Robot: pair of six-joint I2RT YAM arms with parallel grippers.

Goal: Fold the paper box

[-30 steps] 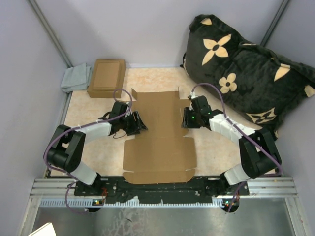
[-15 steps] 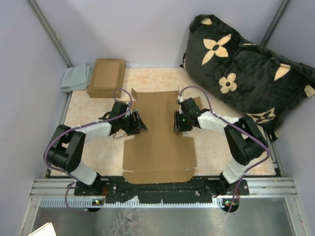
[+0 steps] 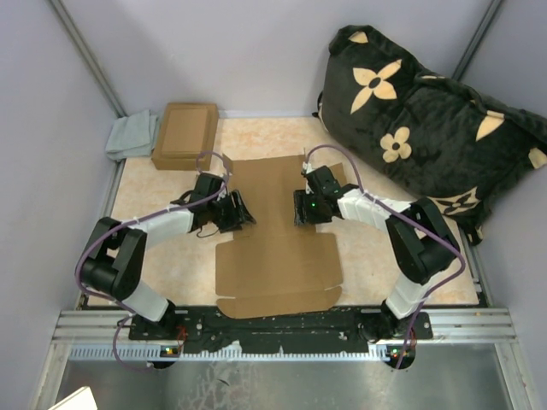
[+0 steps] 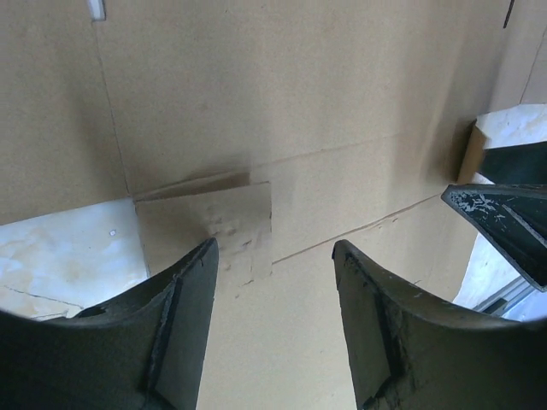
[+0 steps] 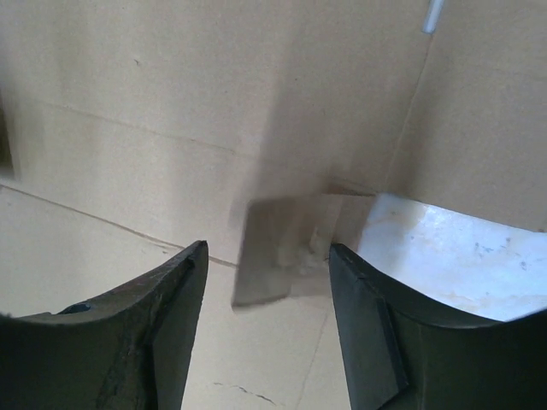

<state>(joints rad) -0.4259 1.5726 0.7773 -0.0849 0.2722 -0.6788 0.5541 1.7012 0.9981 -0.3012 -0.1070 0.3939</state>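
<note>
Pale grey walls (image 3: 256,51) enclose a mottled peach tabletop (image 3: 265,137) fronted by an aluminium rail (image 3: 85,329).

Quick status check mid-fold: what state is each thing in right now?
paper box: flat, unfolded.
left tab: folded inward over the box.
right tab: folded inward, blurred.
left gripper: open, above left tab, empty.
right gripper: open, above right tab, empty.
smaller cardboard box: closed.
grey cloth: folded.
pillow: propped up, leaning.
</note>
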